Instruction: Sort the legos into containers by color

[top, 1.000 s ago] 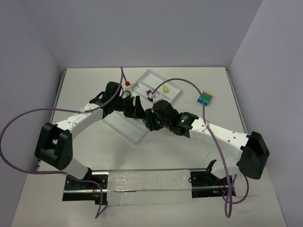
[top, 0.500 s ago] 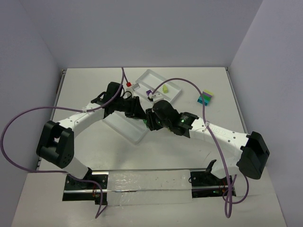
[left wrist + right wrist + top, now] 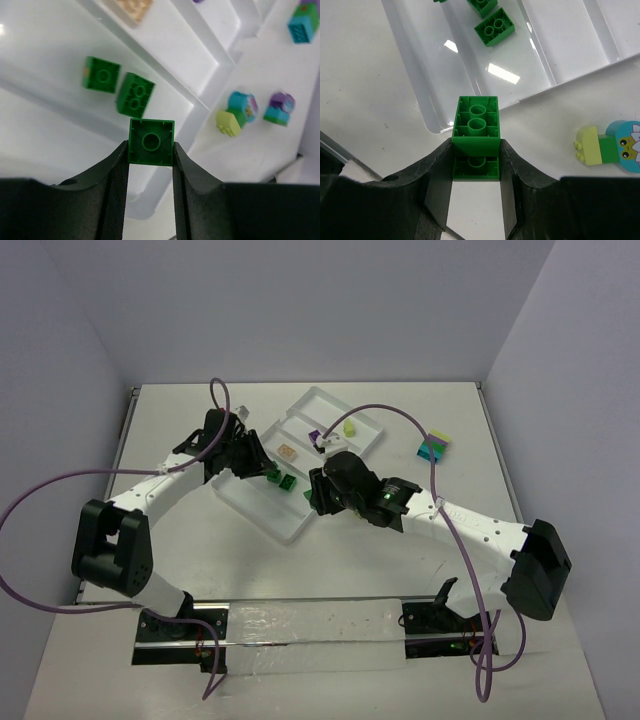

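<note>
My left gripper (image 3: 150, 152) is shut on a small green lego (image 3: 151, 141), hanging over the white tray (image 3: 45, 130) of containers. Two green legos (image 3: 102, 75) (image 3: 135, 95) lie in the compartment below it. In the top view the left gripper (image 3: 255, 462) is above the tray's left half (image 3: 292, 534). My right gripper (image 3: 476, 150) is shut on a longer green lego (image 3: 476, 125), just past the tray's near corner (image 3: 427, 120); in the top view it (image 3: 312, 495) stands beside the tray.
A peach lego (image 3: 288, 452), a purple one (image 3: 315, 435) and a yellow-green one (image 3: 349, 427) lie in other compartments. A multi-colour clump (image 3: 433, 448) sits on the table at the right. Another clump (image 3: 607, 147) lies close to my right gripper.
The left gripper shut on a green lego where the two grippers met, then drew back to the left over the tray. The right gripper has stayed in place.
</note>
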You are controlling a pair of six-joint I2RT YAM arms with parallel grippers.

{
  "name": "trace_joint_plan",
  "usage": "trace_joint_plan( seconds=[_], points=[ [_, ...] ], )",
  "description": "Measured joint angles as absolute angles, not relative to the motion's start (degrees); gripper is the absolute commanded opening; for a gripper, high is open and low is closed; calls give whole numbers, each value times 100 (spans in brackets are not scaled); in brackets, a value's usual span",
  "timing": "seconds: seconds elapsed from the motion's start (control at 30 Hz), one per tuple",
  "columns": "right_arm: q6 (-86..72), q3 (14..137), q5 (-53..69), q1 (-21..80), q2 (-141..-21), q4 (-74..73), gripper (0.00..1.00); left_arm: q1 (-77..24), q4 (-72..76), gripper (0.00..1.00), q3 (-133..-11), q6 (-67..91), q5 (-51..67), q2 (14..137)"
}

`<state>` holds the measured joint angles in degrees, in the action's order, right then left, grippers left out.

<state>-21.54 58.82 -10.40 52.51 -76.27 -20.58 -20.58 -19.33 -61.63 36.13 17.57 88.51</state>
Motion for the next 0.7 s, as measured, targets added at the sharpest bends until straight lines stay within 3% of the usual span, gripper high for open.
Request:
trace_joint_plan(
  seconds=[0.2,0.4,0.5,0.53,0.57,0.63,0.7],
  points=[
    [-2154,5853,-1081,5251,-7586,-2064,1,-2099,-2355,1,-6505,3818,427,9176],
    [-2156,5848,-1110,5247,-7544,-2064,1,-2092,-2533,16,-6782,3959,-445,9816],
    [-2156,5848,-1118,5245,-7542,-2064,1,-2093,-2619,38,-6888,3985,-612,10007],
    [-2158,5848,-1118,5245,-7542,-2064,1,-2093,-2638,58,-6924,3987,-639,10039],
    [-2158,5848,-1118,5245,-7542,-2064,1,-2093,-2641,69,-6962,3988,-665,10055],
    [-2158,5848,-1118,5245,-7542,-2064,1,-2095,-2639,84,-7022,4010,-695,10057],
    [-2158,5848,-1118,5245,-7542,-2063,1,-2103,-2626,92,-7075,4002,-727,10057]
  ],
)
